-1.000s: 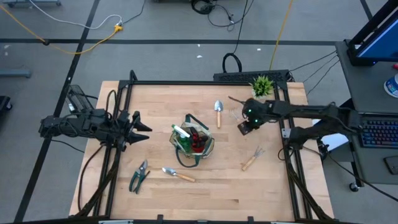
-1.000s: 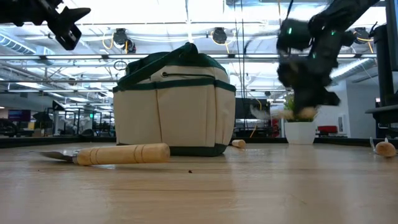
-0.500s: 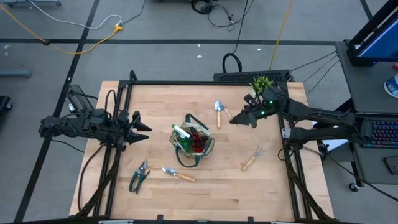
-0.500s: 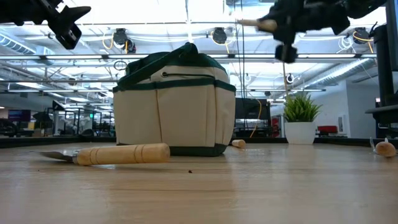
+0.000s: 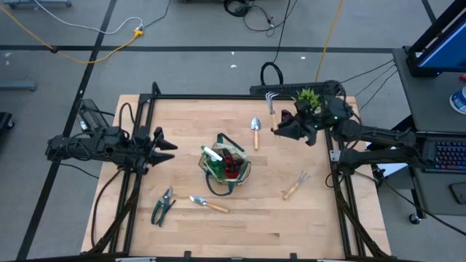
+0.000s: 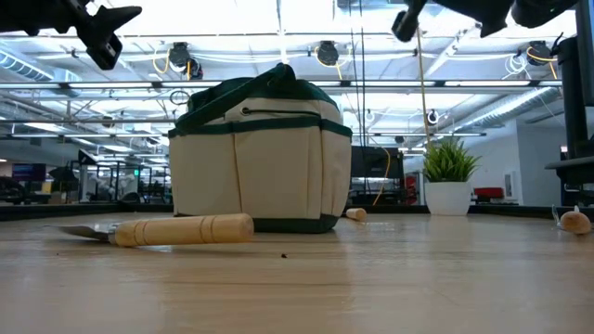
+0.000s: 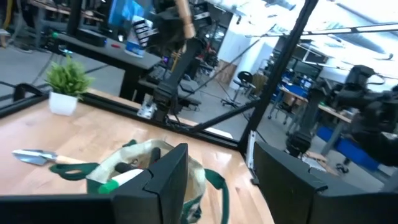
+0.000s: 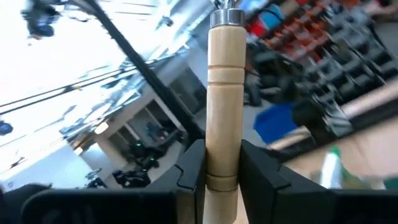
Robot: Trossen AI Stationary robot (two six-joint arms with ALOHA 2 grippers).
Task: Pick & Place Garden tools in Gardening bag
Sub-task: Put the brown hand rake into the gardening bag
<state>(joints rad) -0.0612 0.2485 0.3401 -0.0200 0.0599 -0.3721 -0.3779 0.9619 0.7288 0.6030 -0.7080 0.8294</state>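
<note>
Two hands above the wooden table (image 5: 247,218): left hand (image 5: 166,146) open, right hand (image 5: 279,129) gripping a hand fork (image 5: 271,103).

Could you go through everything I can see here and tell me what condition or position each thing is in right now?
Right hand: shut on hand rake.
Hand rake: lifted, held by its handle.
Left hand: open, empty, waiting left of bag.
Bag: upright, open, items inside.
Trowels, hand fork, pruners: lying on table.

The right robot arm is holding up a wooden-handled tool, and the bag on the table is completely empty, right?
Not quite. The right gripper does hold a wooden-handled tool in the air, but the gardening bag is not empty: the high view shows a green spray bottle and something red inside it.
</note>
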